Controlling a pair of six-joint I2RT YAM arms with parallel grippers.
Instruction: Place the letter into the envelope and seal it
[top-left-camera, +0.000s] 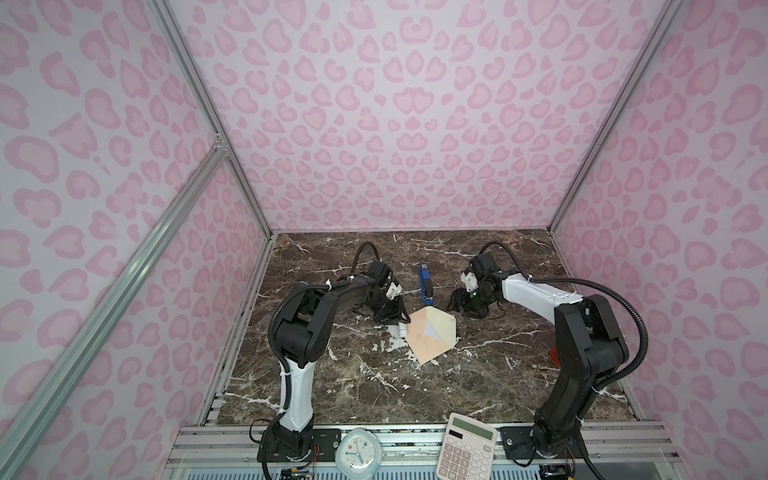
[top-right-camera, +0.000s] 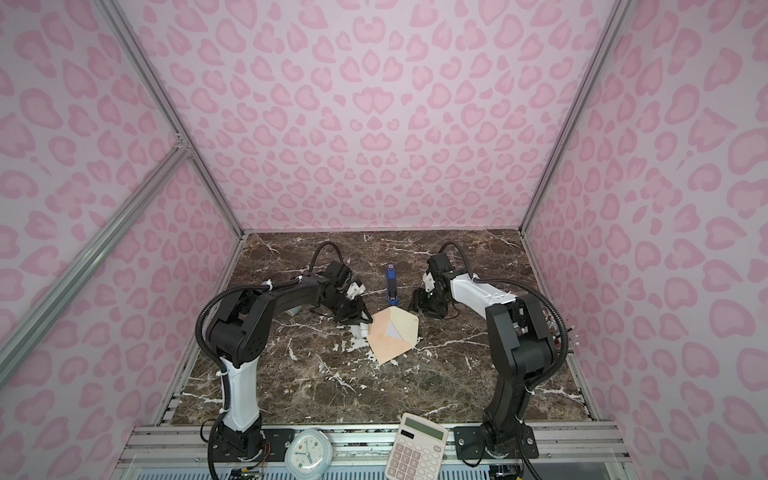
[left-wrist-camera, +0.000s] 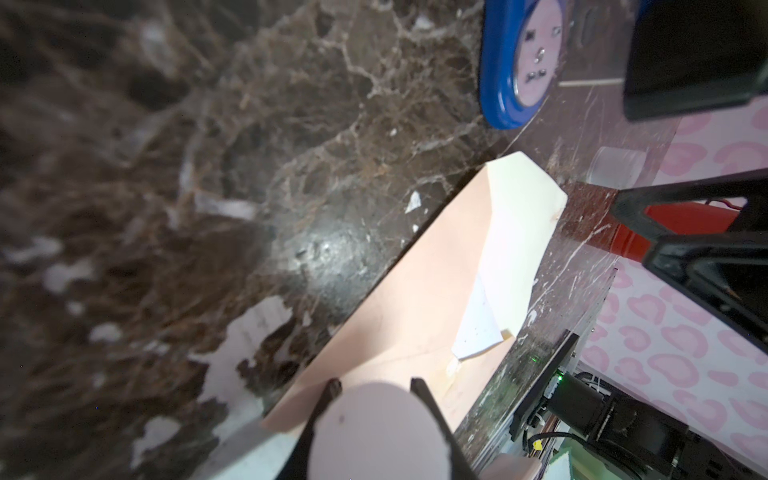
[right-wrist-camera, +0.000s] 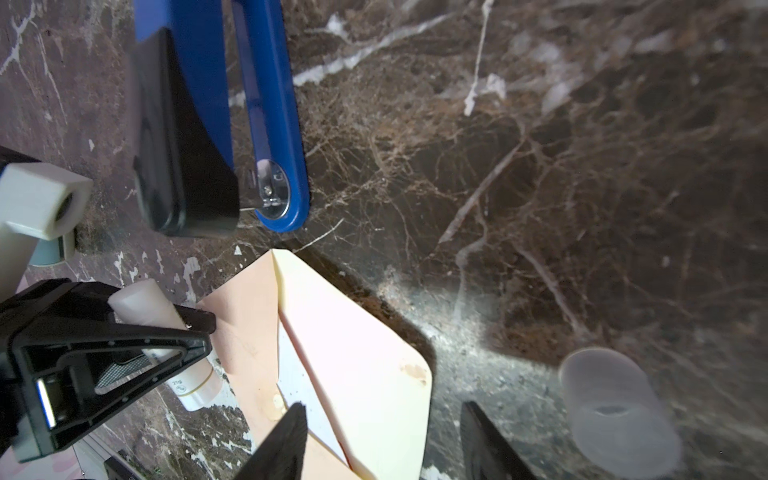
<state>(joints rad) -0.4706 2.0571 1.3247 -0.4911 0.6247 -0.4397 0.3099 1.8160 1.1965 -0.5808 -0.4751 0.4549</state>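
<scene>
Clamping a white tube (left-wrist-camera: 374, 432), left gripper (left-wrist-camera: 375, 388) sits beside envelope (top-left-camera: 419, 345) (lying open).

marble table (top-left-camera: 498, 374), envelope (top-left-camera: 419, 345), blue stapler (top-left-camera: 424, 284)

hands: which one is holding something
The left hand, shut on a white glue stick beside the envelope; the right hand stands open, gripping nothing.
</scene>
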